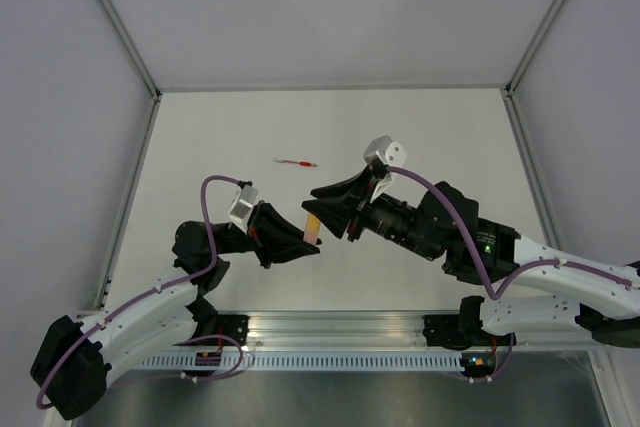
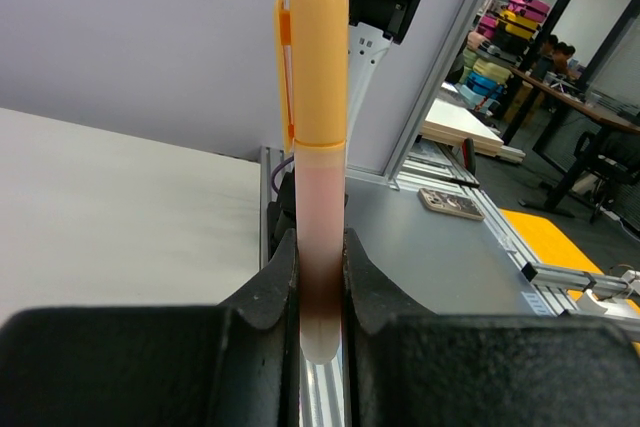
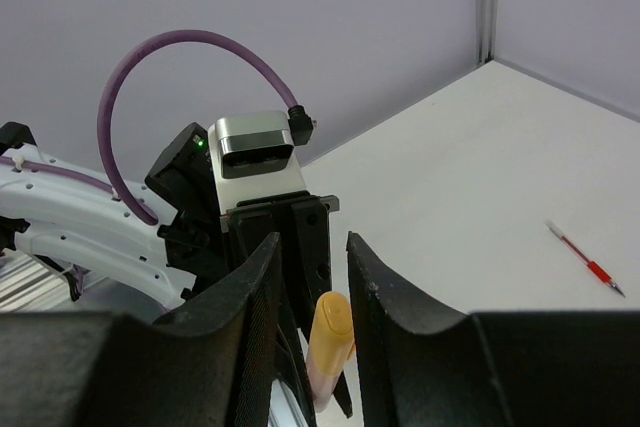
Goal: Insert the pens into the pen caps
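1. Pen and cap sit joined: the orange cap (image 2: 320, 57) covers the upper end of the orange pen (image 2: 318, 207), whose pale pinkish barrel runs down out of it. I judge this pair done.
2. Low on that barrel, the left gripper (image 2: 320, 252) is clamped on the orange pen, one finger pressed to each side. It holds the pen off the table (image 1: 430, 137), in the space between the two arms.
3. The pen's long axis runs across the left fingers, with the capped end aimed into the right gripper (image 3: 312, 247).
4. The right gripper's jaws stand parted, one on each side of the cap. A gap shows on at least one side, so they pinch nothing.
5. Farther out, a red pen (image 1: 295, 162) lies flat on the table, beyond both grippers and well apart from them. In the top view its long axis runs roughly across the table from left to right. Whether it wears a cap is too small to tell.
6. Judgement: the red pen lies almost straight ahead of both grippers, about equally near. The right arm is the empty one, so it looks the likelier to reach, closing across the thin barrel.
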Robot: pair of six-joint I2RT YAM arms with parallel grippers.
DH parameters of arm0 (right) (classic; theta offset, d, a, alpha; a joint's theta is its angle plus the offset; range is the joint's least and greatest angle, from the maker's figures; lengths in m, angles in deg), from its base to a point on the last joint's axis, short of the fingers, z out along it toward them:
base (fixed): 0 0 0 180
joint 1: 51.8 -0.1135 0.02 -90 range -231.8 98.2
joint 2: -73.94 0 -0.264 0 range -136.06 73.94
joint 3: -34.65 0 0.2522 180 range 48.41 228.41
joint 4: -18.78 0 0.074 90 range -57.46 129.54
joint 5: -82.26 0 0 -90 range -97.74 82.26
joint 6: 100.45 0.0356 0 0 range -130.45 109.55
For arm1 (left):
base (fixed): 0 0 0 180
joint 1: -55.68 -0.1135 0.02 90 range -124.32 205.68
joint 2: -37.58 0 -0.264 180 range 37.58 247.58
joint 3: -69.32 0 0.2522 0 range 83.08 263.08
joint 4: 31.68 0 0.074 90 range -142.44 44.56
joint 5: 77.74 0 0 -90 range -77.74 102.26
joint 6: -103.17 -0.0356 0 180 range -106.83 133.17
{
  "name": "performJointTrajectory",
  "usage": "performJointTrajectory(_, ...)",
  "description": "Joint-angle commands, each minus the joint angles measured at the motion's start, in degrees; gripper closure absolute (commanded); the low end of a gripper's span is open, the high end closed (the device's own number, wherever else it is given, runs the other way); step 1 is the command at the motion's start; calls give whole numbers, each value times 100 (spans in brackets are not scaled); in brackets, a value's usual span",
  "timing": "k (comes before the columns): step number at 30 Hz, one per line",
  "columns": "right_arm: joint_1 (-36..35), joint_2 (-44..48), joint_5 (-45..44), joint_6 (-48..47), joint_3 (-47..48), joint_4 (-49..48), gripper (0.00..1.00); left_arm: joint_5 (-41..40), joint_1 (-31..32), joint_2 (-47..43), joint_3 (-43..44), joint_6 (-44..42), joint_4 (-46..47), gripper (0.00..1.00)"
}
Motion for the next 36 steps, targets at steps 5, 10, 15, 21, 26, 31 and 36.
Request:
performJointTrajectory(5,-29,-164,165,-53,-2,-218,62,159,-3,-16,-11,139,488,98)
performJointTrajectory(10,-29,-296,166,-36,-116,-385,62,186,-3,-16,-20,174,541,98)
performJointTrajectory(15,-29,-349,148,-9,-187,-438,69,195,-3,-8,-20,209,602,98)
performJointTrajectory(21,-29,-103,648,350,-915,-964,92,221,-11,-69,-81,341,909,98)
performJointTrajectory(26,-21,-24,921,562,-1610,-1255,100,54,-3,-34,-99,832,1489,98)
performJointTrajectory(31,-29,-41,965,580,-1813,-1317,100,115,-3,36,59,869,1569,98)
performJointTrajectory(36,-29,-147,1114,641,-1900,-1291,100,142,-3,89,104,948,1692,98)
